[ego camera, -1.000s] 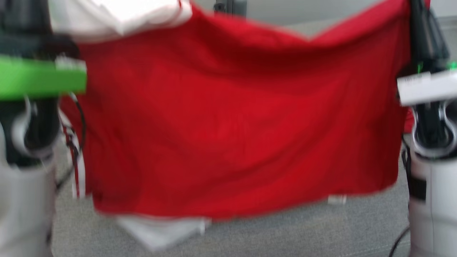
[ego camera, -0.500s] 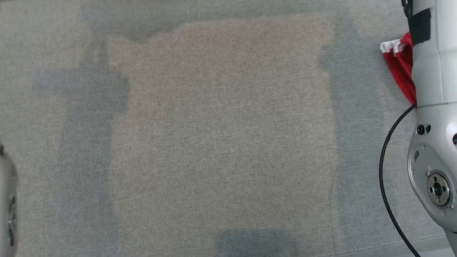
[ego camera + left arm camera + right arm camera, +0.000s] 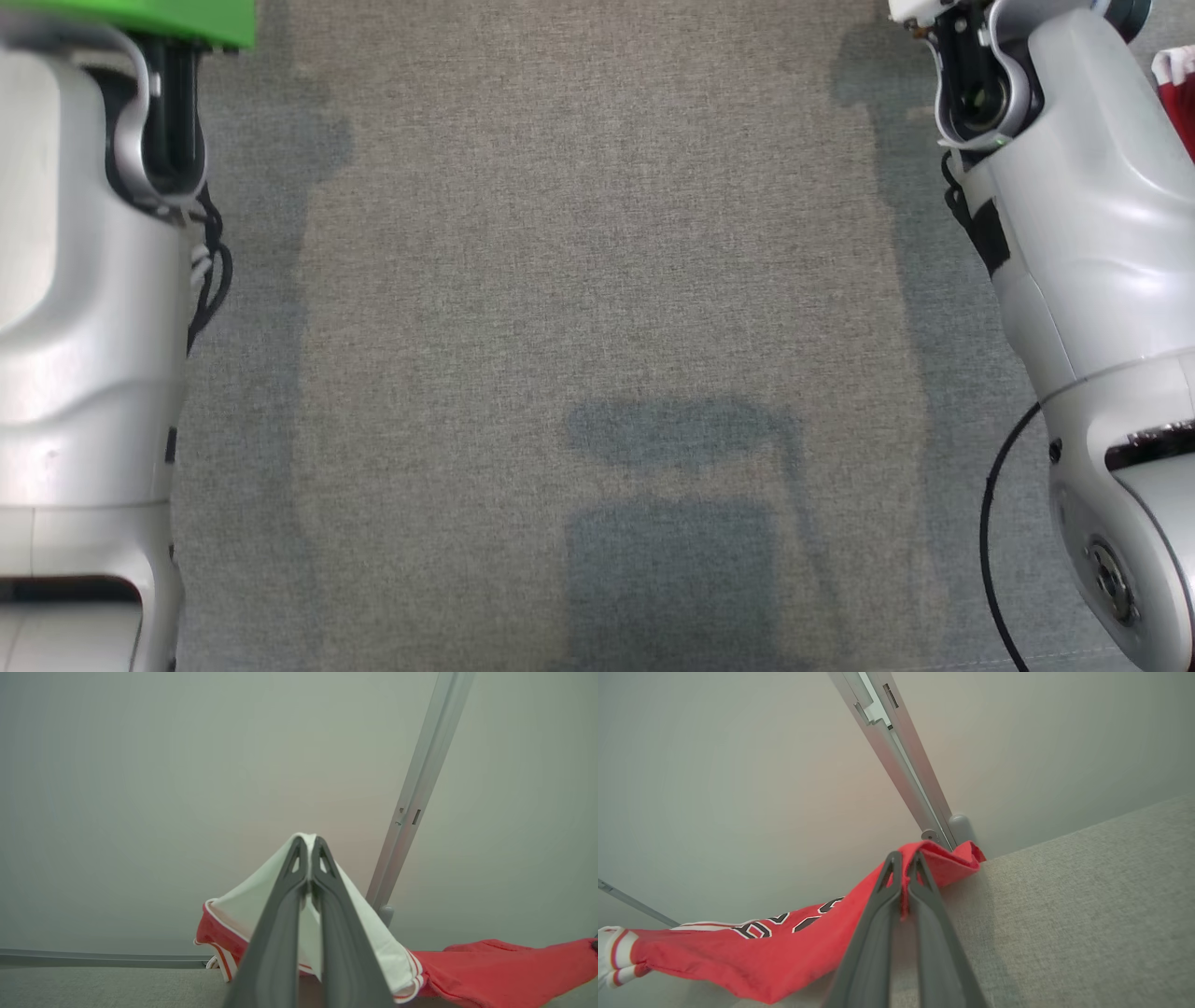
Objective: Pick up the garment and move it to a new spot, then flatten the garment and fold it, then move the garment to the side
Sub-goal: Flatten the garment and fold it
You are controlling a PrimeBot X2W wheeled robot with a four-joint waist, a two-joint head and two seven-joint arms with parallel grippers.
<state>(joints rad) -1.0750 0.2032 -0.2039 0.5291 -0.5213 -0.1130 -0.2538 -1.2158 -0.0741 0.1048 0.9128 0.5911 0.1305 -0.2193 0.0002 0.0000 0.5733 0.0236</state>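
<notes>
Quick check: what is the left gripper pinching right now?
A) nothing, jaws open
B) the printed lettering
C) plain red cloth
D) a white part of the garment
D: in the left wrist view the left gripper is shut on a white fold of the garment, with red cloth beyond it.

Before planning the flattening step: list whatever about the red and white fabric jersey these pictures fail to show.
- Head view: the red and white fabric jersey is wholly cut off by the top edge.
- Left wrist view: the shut left pincer covers the white fold it pinches.
- Right wrist view: the black print is creased, unreadable, beside the shut right pincer.
</notes>
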